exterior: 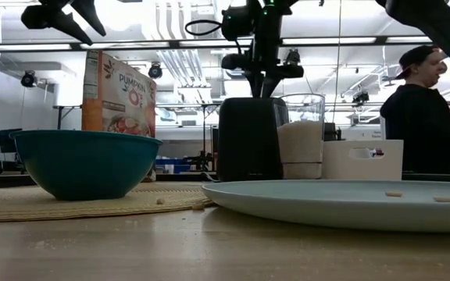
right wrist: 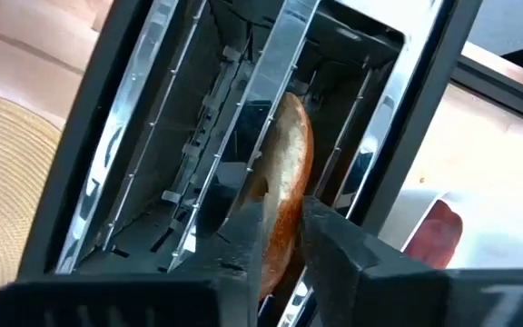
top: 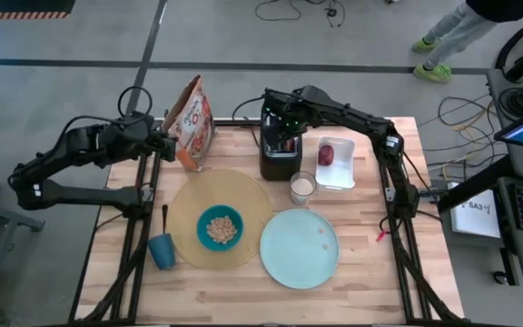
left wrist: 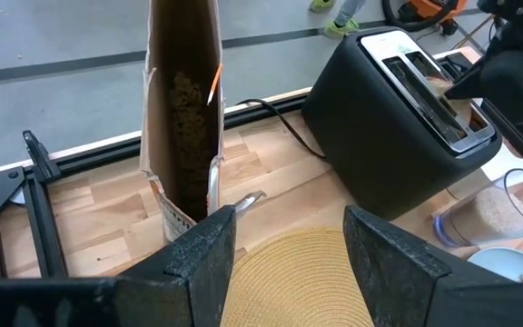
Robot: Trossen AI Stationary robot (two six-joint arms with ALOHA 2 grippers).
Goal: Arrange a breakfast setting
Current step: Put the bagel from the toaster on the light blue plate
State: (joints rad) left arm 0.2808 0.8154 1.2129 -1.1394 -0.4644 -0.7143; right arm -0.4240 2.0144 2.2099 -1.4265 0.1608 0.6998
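Round bread [right wrist: 284, 186] pinched by right gripper [right wrist: 280, 227] inside toaster [right wrist: 198, 136].

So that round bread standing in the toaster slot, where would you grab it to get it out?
By its top edge, coming straight down from above. The round bread stands on edge in a slot of the toaster, so only its upper rim is exposed and its flat faces suit a pinch. The right end effector is already there, fingers closed on either face.
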